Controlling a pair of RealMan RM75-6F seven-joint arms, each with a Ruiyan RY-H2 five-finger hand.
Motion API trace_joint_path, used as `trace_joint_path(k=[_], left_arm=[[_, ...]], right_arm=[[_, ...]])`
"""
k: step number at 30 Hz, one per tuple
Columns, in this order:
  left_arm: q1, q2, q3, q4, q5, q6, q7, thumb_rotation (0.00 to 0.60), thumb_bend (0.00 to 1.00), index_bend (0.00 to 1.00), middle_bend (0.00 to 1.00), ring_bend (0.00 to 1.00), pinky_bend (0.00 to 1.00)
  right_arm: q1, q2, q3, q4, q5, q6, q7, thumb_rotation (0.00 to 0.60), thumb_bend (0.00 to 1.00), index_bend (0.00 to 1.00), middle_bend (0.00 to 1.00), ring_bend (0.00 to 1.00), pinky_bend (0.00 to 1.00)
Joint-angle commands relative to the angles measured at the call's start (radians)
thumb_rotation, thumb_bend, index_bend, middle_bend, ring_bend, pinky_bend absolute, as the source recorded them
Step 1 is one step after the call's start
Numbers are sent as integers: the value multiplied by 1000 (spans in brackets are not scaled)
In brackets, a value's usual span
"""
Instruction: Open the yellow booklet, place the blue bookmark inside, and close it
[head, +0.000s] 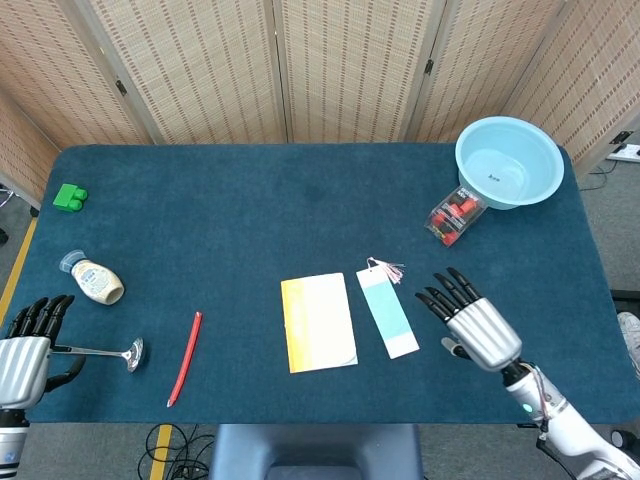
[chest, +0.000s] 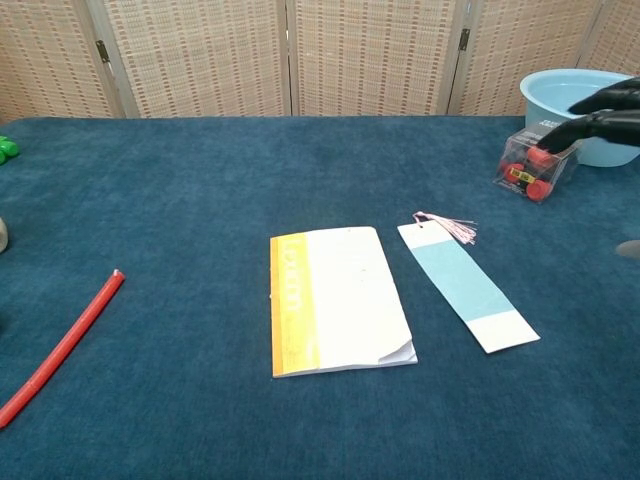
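Observation:
The yellow booklet (head: 319, 322) (chest: 337, 300) lies closed and flat near the table's front middle, its orange spine strip to the left. Just right of it lies the blue bookmark (head: 386, 311) (chest: 466, 284), its pink tassel at the far end. My right hand (head: 470, 320) hovers open right of the bookmark, fingers spread toward it, holding nothing; in the chest view only its dark fingertips (chest: 600, 115) show at the right edge. My left hand (head: 28, 345) hovers open at the table's front left corner, far from the booklet.
A red stick (head: 184, 356) (chest: 60, 346) lies left of the booklet, with a metal spoon (head: 105, 351) and a small bottle (head: 94, 279) further left. A green block (head: 70, 197) sits far left. At the back right stand a light blue basin (head: 509, 160) and a clear box of red items (head: 456, 215) (chest: 534, 162).

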Motion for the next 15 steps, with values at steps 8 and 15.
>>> trace_joint_path(k=[8,15], left_arm=[[15,11,3,8,-13,8,-15,600,264,98,132,107,160],[20,13,4,12,-18,7,-22,600,264,98,132,107,160]], right_arm=[[184,-156,-14,171,-68,-170,29,600,183,251,211,4,0],[266,-237,-34,286,-97,-202,68,600,183,280,211,5,0]])
